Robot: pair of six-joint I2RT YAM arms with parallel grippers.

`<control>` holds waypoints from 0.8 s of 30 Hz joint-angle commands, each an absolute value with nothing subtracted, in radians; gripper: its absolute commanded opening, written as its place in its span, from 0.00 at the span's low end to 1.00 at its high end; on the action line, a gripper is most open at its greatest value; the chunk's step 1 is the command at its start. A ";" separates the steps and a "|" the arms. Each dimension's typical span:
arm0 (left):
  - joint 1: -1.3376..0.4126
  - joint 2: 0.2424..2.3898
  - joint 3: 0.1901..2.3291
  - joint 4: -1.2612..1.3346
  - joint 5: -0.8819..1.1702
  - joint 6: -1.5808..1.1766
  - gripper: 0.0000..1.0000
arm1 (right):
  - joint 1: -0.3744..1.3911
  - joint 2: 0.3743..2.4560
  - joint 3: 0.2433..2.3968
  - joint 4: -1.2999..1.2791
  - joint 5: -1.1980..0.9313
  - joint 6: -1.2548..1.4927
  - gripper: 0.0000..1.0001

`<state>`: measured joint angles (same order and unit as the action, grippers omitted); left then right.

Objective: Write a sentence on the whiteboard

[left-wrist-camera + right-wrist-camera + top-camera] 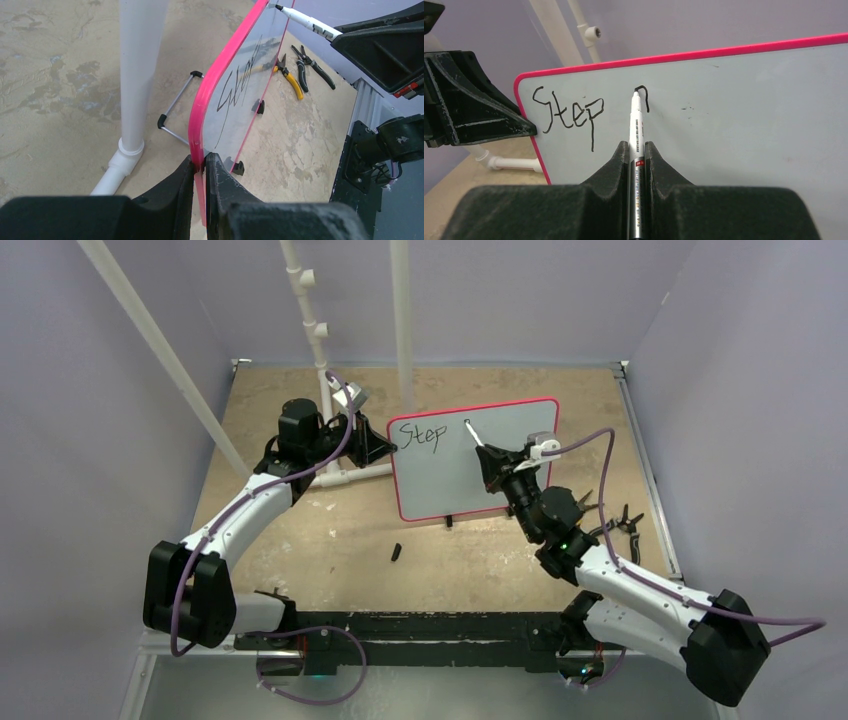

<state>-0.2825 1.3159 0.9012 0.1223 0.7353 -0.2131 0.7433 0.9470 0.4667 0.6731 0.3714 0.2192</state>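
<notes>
from the top camera i see the whiteboard (470, 475) standing upright toward the far side of the table (300, 530), with its writing face turned to my arms. my left gripper (391, 445) is at the board's left edge. my right gripper (489, 458) is in front of the upper middle of the board, and a white marker (476, 434) sticks out of it toward the surface. the sentence (418, 434) is one black word, "step", near the upper left corner. a small dark piece (396, 553) lies on the table in front of the board and apart from it; i cannot tell what it is. on the left wrist camera the left fingers (175, 185) are closed on the pink frame, one on each side, pinching the board's edge with no gap showing. a white pipe (137, 75) stands just behind the board. small black feet (238, 168) show along its bottom edge, and yellow-handled pliers (290, 82) lie on the table beyond it, next to a black-handled pair. on the right wrist camera the right fingers (616, 165) are clamped tight around the marker's barrel. the tip is against the board to the right of "step", at the left end of a short hooked stroke (644, 96). the board fills most of this view, and the left gripper's dark body sits at its left edge.
</notes>
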 commanded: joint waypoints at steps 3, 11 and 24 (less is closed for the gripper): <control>-0.278 1.290 0.898 0.147 0.729 -0.188 0.00 | 0.737 0.936 0.480 0.651 0.366 0.226 0.00; -0.278 1.292 0.898 0.148 0.729 -0.188 0.00 | 0.739 0.903 0.419 0.606 0.364 0.306 0.00; -0.278 1.293 0.898 0.150 0.727 -0.189 0.00 | 0.741 0.885 0.378 0.571 0.314 0.362 0.00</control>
